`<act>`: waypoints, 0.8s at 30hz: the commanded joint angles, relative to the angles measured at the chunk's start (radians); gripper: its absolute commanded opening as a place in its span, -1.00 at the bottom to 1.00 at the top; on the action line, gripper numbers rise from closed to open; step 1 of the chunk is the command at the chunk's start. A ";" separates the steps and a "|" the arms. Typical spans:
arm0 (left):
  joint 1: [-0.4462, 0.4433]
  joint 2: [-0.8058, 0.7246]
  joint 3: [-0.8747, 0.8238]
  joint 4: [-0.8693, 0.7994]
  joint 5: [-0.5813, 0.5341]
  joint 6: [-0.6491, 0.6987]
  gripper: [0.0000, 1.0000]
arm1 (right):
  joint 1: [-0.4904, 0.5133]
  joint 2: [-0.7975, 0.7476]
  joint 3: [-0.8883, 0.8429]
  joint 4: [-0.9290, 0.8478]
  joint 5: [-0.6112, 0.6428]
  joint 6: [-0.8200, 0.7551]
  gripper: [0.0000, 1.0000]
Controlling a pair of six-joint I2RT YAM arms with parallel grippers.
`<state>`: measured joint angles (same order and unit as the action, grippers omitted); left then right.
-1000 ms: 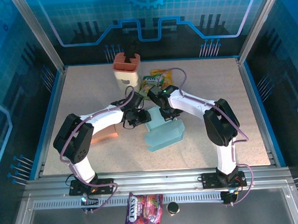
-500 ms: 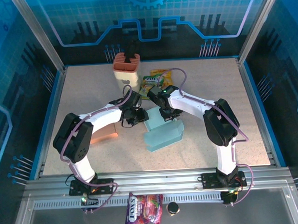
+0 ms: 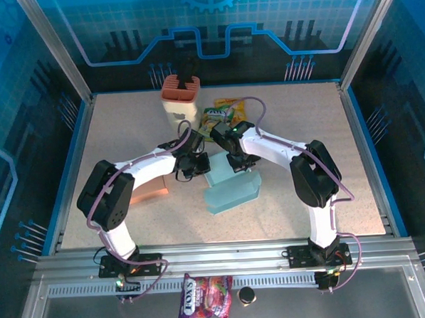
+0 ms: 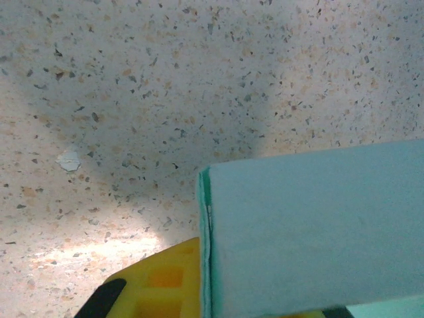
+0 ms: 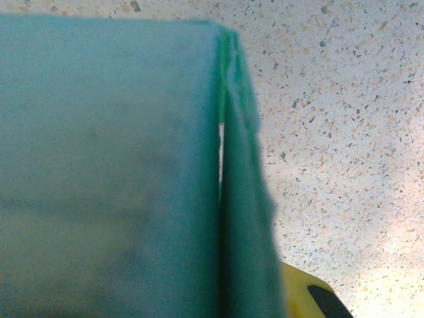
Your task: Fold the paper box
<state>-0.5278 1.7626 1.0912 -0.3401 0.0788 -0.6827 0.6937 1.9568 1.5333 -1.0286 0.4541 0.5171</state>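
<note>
At the centre of the speckled tabletop (image 3: 303, 126), my two hands meet over the pale teal paper box (image 3: 233, 192). The box lies between them with its flat body running toward the near right and one panel raised along its far edge. My left hand (image 3: 196, 165) is pressed together on that panel from the left; its wrist view has the teal sheet lying flat against my yellow finger (image 4: 159, 281), the folded edge standing upright. My right hand (image 3: 235, 162) is also closed and pinches the box from the right side, where the doubled crease runs close past the lens and a yellow fingertip (image 5: 301, 295) shows at the lower right. The step in hand, as I judge it, is standing a wall up along its scored line. To do it well, I should swing both hands together about that crease rather than pull on the sheet, stay close to the fold, and let the base rest flat on the tabletop. Thin paper will probably buckle or tear if one hand leads the other. Snack packets (image 3: 221, 114) and an orange holder (image 3: 180, 94) sit just beyond on the far side, so any sweep should stay short of them.
</note>
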 commanded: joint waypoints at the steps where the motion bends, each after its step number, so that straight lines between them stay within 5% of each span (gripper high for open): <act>1: -0.005 0.016 0.017 -0.053 -0.061 -0.017 -1.00 | 0.005 0.008 0.021 -0.027 0.002 0.023 -1.00; 10: -0.011 -0.064 0.033 -0.070 -0.047 -0.036 -0.21 | -0.003 0.011 0.013 -0.025 -0.021 0.041 -1.00; 24: 0.039 -0.195 -0.005 -0.085 0.043 -0.081 -0.05 | -0.059 0.001 -0.016 -0.013 -0.109 0.088 -1.00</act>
<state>-0.5049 1.6093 1.1019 -0.3912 0.1024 -0.7467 0.6464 1.9568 1.5257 -1.0275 0.3748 0.5732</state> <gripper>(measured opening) 0.479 0.093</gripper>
